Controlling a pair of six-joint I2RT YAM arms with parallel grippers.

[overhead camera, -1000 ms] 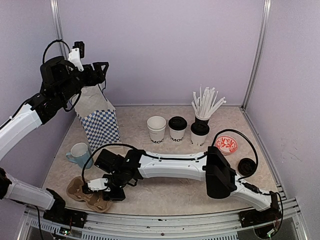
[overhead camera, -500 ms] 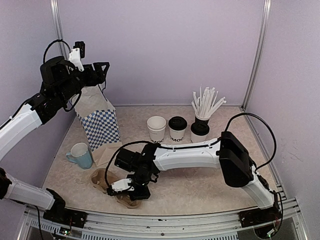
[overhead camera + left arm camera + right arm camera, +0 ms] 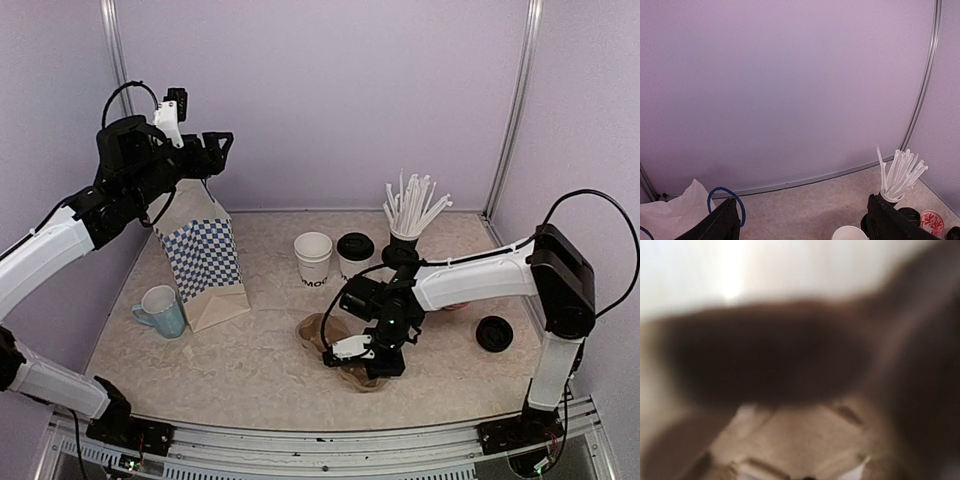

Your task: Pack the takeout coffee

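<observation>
Three white "MOOD" cups stand at mid-table: an open one [image 3: 313, 257], a black-lidded one [image 3: 354, 250] and a second lidded one [image 3: 399, 257] partly behind my right arm. My right gripper [image 3: 368, 359] is low in front of them, shut on a brown cardboard cup carrier [image 3: 318, 331] that lies on the table. The right wrist view is blurred and shows brown cardboard [image 3: 805, 440], dark shapes and the pale table top. My left gripper [image 3: 213, 150] is open and empty, high above the blue-checked paper bag [image 3: 203, 255]. In the left wrist view [image 3: 805, 227] the bag's blue handle [image 3: 740, 205] lies by one finger.
A black-banded cup of white straws [image 3: 407, 210] stands behind the cups. A light-blue mug [image 3: 160, 308] sits at the left. A loose black lid [image 3: 493, 333] lies at the right. A red-patterned round thing [image 3: 932, 222] lies near the lidded cups.
My right gripper has dragged the cardboard carrier from the front left to the middle of the table, in front of the cups. My left gripper has shifted slightly right above the bag.
</observation>
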